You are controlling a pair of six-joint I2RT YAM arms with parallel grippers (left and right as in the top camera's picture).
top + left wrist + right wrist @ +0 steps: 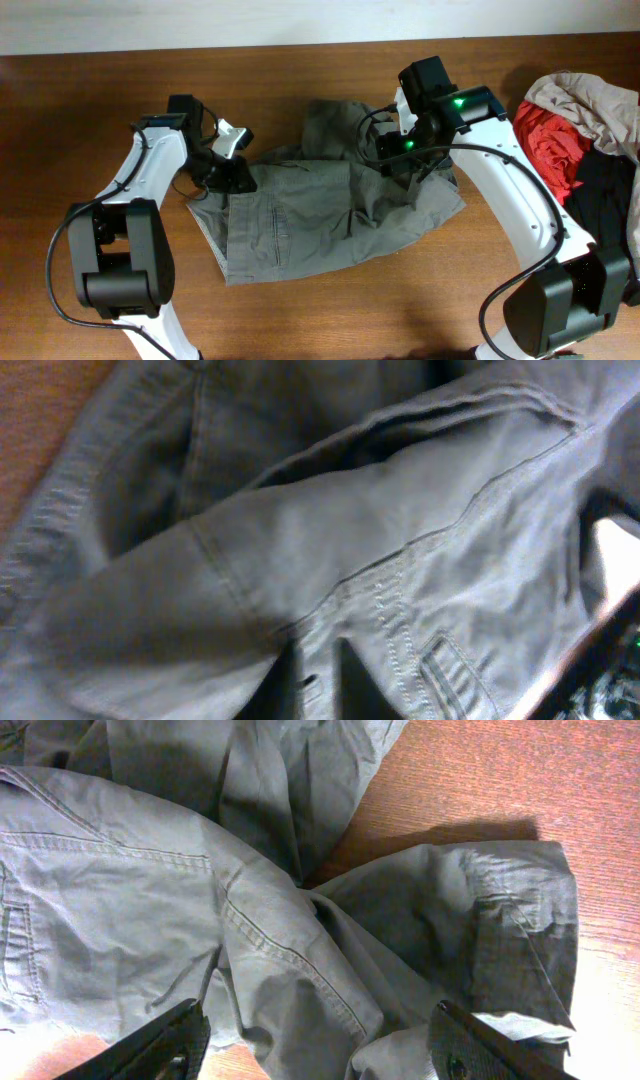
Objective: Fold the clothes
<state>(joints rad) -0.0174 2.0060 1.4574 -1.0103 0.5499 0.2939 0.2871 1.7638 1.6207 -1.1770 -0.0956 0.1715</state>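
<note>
Overhead: grey-olive cargo shorts (320, 215) lie crumpled at mid-table (120, 80), on brown wood grain. The left claw (232, 172) is at their left edge and the right claw (405, 165) over their upper right part. Only this view shows the heap at the table's right edge, well apart from the shorts: beige garment (585, 95) on top, red garment (548, 145) below it, black garment (600, 190) nearest the arm's base.

Left wrist: cloth fills the view, a soft woven cotton with double-stitched seams and a pocket edge. The left claw (310, 665) has its dark fingers (350, 682) close together with a strip of cloth between them. Cannot tell whether it is pinched.

Right wrist: the right claw (320, 1050) has its jaws set wide apart above rumpled folds. A cuffed leg end with a flap pocket lies on bare wood (500, 770).
</note>
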